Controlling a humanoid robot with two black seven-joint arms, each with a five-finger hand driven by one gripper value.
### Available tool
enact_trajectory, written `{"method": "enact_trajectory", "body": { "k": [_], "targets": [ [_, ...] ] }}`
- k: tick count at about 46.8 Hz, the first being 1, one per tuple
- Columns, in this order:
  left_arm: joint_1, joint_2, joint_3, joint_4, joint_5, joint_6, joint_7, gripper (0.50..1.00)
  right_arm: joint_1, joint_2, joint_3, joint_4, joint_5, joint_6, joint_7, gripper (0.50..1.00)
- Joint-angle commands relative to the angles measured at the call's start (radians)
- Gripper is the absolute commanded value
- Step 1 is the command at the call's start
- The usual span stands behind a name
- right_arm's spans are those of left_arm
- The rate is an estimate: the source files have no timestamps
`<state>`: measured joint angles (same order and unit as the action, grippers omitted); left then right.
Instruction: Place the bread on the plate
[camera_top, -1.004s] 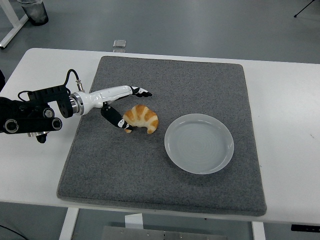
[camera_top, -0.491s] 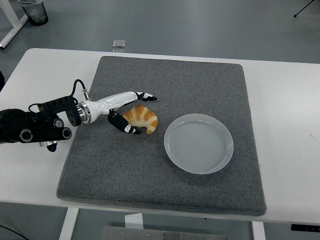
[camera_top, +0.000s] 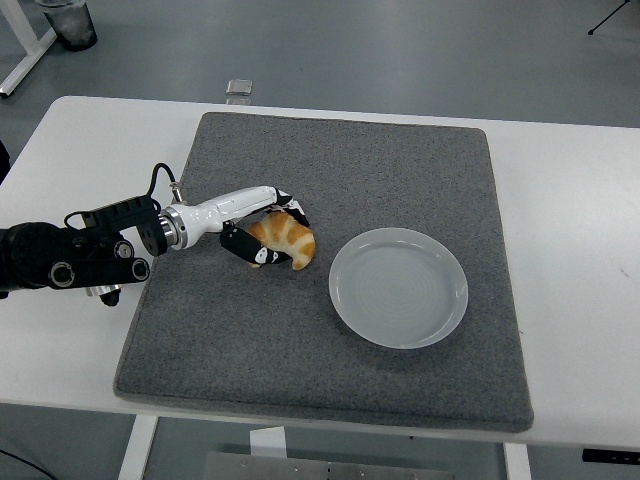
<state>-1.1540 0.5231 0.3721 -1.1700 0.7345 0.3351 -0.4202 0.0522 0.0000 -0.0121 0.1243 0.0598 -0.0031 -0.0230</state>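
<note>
A golden croissant, the bread (camera_top: 292, 243), lies on the grey mat (camera_top: 350, 160), just left of an empty pale plate (camera_top: 398, 234). My left hand (camera_top: 281, 236) reaches in from the left with its white forearm and black-tipped fingers. The fingers (camera_top: 297, 211) curl over the bread's far side and the thumb (camera_top: 260, 256) presses its near side, so the hand is shut on it. The bread still rests on the mat. The right arm does not show.
The mat covers most of the white table (camera_top: 580, 200). A small grey object (camera_top: 238, 88) lies on the floor beyond the table's far edge, and a dark bin (camera_top: 66, 22) stands at top left.
The left hand has slid right and its spread fingers have curled down around the bread. The bread and plate have stayed put.
</note>
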Motion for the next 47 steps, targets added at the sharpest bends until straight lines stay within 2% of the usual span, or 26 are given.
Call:
{"method": "enact_trajectory", "body": {
  "k": [1,10,19,32,47],
  "targets": [
    [-0.001,0.0,0.001,0.0,0.0,-0.001,0.0,0.5,0.0,0.0,0.0,0.0,0.0,0.0,0.0,0.952],
    [-0.016,0.005,-0.006,0.0,-0.001,0.001,-0.002,0.5,0.0,0.0,0.0,0.0,0.0,0.0,0.0,0.952],
    [-0.018,0.017,-0.079,0.003,-0.001,-0.001,0.0,0.5,0.0,0.0,0.0,0.0,0.0,0.0,0.0,0.952],
    [-0.021,0.018,-0.079,0.024,-0.001,-0.004,0.0,0.5,0.0,0.0,0.0,0.0,0.0,0.0,0.0,0.952],
    [-0.021,0.058,-0.085,0.027,-0.006,-0.004,0.0,0.5,0.0,0.0,0.001,0.0,0.0,0.0,0.0,0.954]
  ]
}}
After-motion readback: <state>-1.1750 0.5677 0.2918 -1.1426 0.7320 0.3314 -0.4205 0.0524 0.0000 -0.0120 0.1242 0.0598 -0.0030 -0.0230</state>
